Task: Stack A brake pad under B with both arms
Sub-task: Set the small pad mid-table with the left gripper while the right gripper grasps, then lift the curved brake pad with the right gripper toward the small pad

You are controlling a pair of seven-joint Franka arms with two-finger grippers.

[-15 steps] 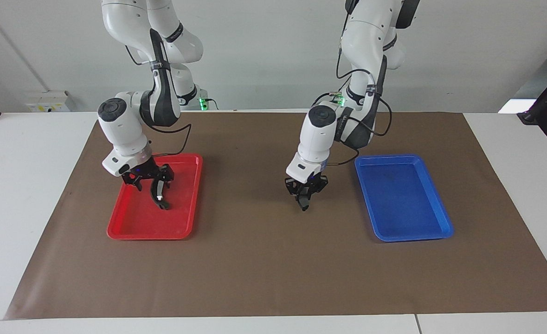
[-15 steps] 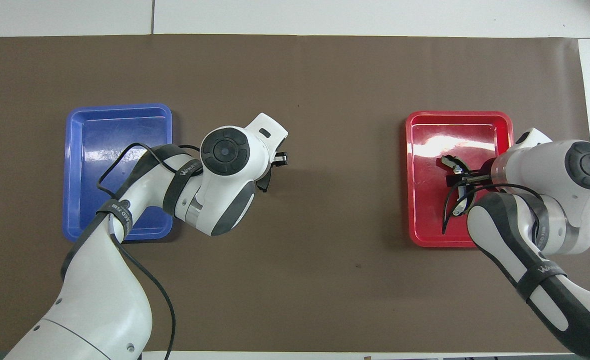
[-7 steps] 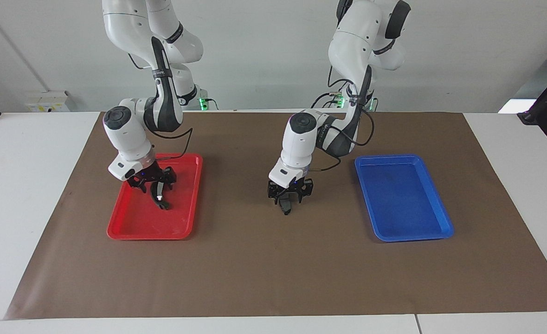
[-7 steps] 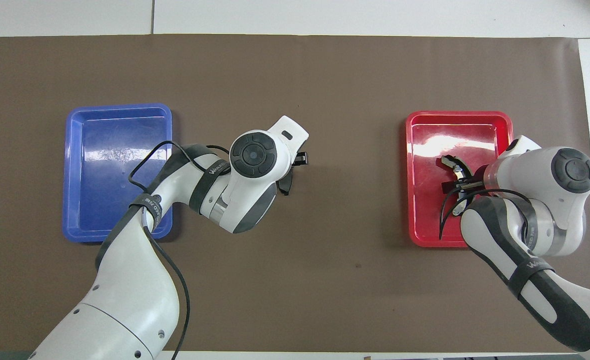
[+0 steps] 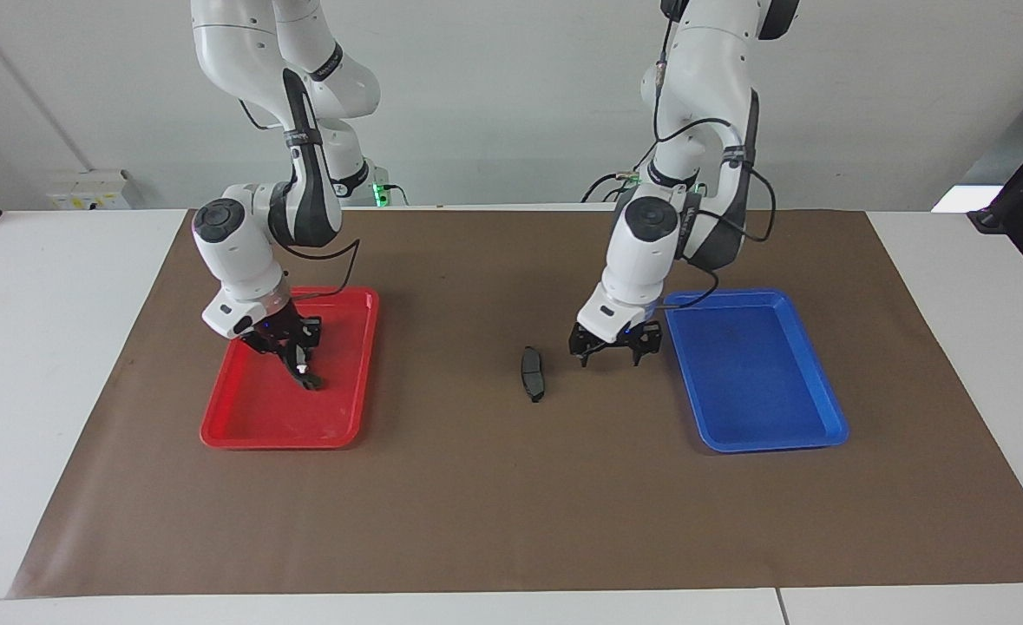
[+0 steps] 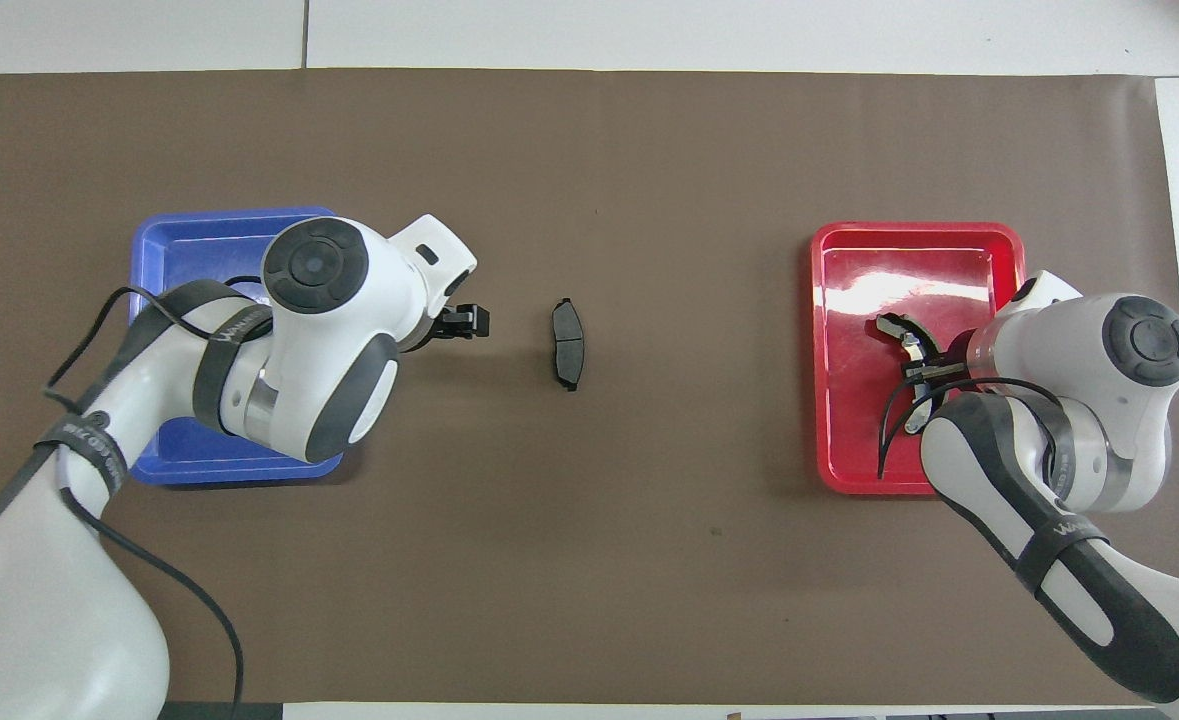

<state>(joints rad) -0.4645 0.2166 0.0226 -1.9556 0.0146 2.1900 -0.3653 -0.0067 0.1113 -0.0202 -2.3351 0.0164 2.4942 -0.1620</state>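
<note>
The A brake pad [image 5: 532, 373], short and all dark, lies flat on the brown mat mid-table, also in the overhead view [image 6: 568, 343]. My left gripper [image 5: 608, 357] is open and empty, low over the mat between the pad and the blue tray; it also shows in the overhead view [image 6: 464, 322]. B [image 5: 305, 375], the long crescent shoe with silver-grey metal, is in the red tray [image 5: 216, 434]. My right gripper [image 5: 297, 354] is shut on B's middle, low over the tray floor. In the overhead view B [image 6: 899, 328] curves out from under the right gripper [image 6: 927, 368].
A blue tray [image 5: 763, 382] sits at the left arm's end of the mat, partly covered by the left arm in the overhead view [image 6: 179, 225]. The red tray [image 6: 829, 470] sits at the right arm's end. A brown mat [image 5: 494, 503] covers the table.
My left gripper let go of the A pad on the mat and drew back toward the blue tray. My right gripper went down and closed on B in the red tray.
</note>
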